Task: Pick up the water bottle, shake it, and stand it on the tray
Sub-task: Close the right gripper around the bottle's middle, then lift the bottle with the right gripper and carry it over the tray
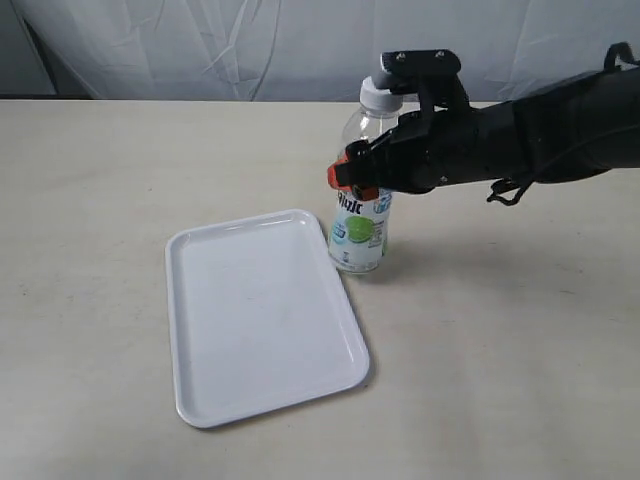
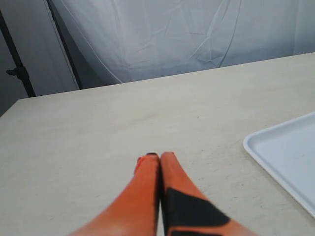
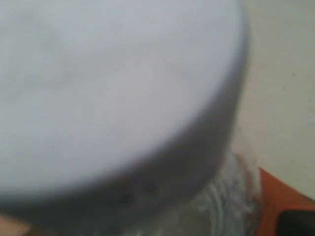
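The water bottle [image 1: 362, 232] is held upright just above the table, just off the far right corner of the white tray [image 1: 262, 315]. Its base looks to be just clear of the table, and not on the tray. My right gripper [image 1: 360, 178] reaches in from the right and is shut on the bottle's clear upper body, above the lime label. In the right wrist view the white cap [image 3: 108, 88] fills most of the picture, with one orange finger [image 3: 275, 206] beside the clear plastic. My left gripper [image 2: 156, 156] is shut on nothing, high over bare table, with the tray's corner [image 2: 288, 157] off to one side.
The tan table [image 1: 90, 200] runs back to a white cloth backdrop [image 1: 250, 40]. A dark stand pole [image 2: 17, 64] rises beyond the table's edge in the left wrist view. The left arm does not show in the exterior view.
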